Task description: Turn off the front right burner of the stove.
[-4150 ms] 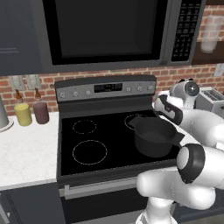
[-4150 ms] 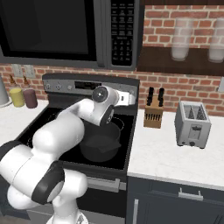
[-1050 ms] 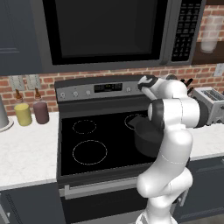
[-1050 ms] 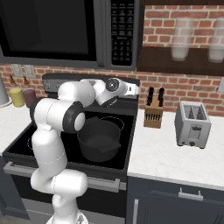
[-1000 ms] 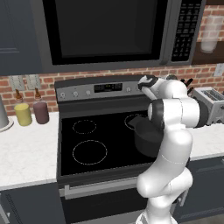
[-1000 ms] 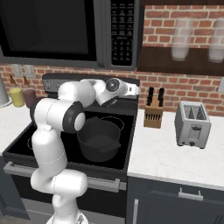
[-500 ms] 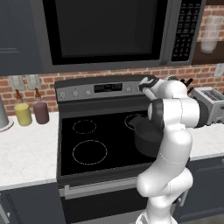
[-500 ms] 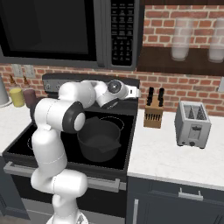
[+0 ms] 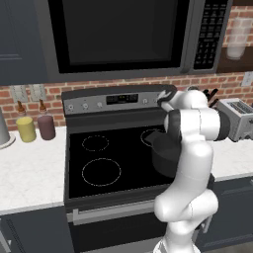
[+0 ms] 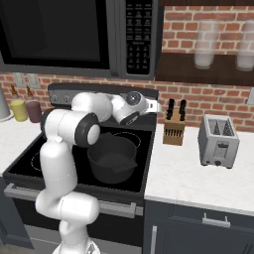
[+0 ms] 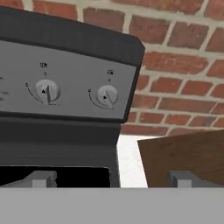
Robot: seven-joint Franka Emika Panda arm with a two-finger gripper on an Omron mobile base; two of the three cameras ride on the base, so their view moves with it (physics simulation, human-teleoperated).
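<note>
pot (image 10: pixel 113 158) fills stove (image 9: pixel 99 148) front right; knife block (image 10: pixel 173 130) beside.

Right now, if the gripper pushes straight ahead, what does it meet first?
Probably the stove's grey back panel near the rightmost knob, which sits about centred between the open gripper jaws. Depth is hard to judge.
</note>
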